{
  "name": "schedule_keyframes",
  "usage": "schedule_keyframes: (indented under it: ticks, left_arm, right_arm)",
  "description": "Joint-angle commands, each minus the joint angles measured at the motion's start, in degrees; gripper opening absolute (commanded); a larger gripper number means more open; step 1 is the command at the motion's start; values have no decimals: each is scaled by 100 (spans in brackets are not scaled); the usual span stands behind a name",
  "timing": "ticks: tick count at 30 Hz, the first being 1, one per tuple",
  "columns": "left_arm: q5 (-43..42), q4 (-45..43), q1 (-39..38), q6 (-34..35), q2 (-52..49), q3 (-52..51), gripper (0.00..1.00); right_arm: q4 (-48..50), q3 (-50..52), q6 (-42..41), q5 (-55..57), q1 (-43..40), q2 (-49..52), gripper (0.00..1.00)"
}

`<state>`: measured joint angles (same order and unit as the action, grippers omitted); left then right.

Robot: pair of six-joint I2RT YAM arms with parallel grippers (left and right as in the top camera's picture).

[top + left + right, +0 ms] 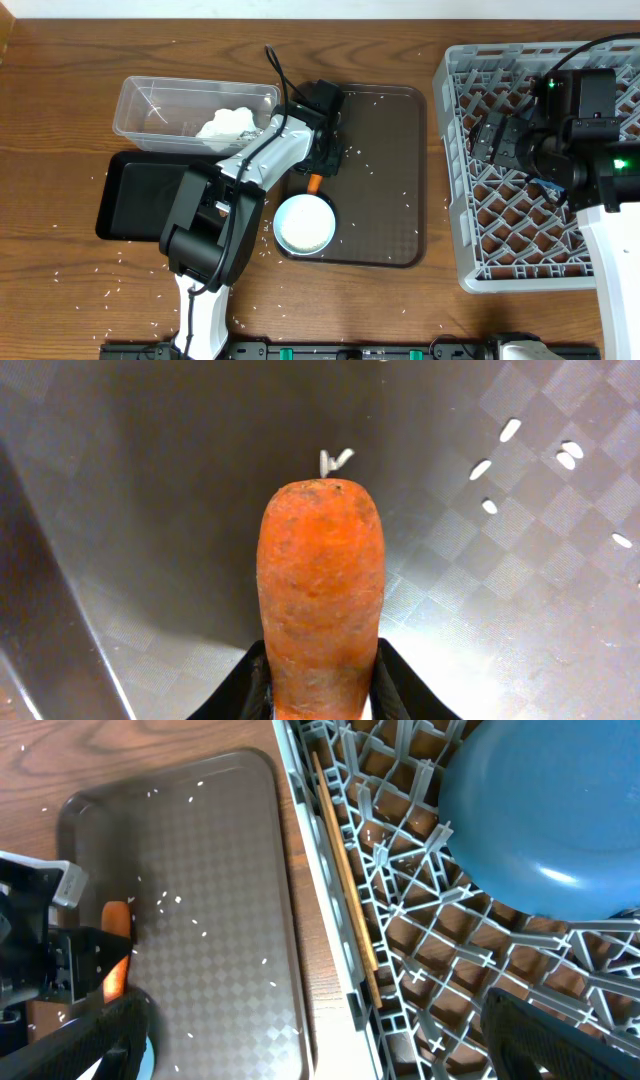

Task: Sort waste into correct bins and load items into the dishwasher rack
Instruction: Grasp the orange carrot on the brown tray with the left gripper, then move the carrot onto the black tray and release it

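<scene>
My left gripper (318, 168) is shut on the small orange carrot (320, 580), low over the brown serving tray (385, 215). The carrot also shows in the overhead view (315, 184) and the right wrist view (117, 918). A light-blue cup (305, 225) stands on the tray just in front of it. Crumpled white tissue (228, 125) lies in the clear tub (160, 100); the black tray (135, 195) sits beside it. My right gripper (330, 1050) is open and empty above the left edge of the grey rack (520, 250), where the dark-blue plate (545, 820) rests.
Loose white rice grains (570, 452) are scattered over the serving tray and the wooden table (60, 120). A thin wooden stick (345, 870) lies along the rack's left side. The right arm (575, 130) hides most of the rack's middle.
</scene>
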<state>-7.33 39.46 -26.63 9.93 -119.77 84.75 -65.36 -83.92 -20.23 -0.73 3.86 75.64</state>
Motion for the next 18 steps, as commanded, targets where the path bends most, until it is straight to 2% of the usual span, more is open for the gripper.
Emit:
schedule_keyframes:
  ticks: [1, 7, 14, 18]
  left_arm:
    - [-103, 11, 15, 0, -44, -31, 25]
    - [-105, 448, 20, 0, 313, 162, 25]
    - [-96, 737, 20, -4, 1537, 319, 25]
    - [291, 890, 59, -39, 2249, 319, 25]
  right_arm:
    - [-9, -39, -55, -42, -79, -31, 99]
    - [-17, -39, -55, -42, -79, -31, 99]
    - [2, -39, -55, -39, -79, -31, 99]
    - [2, -39, -55, -39, -79, -31, 99]
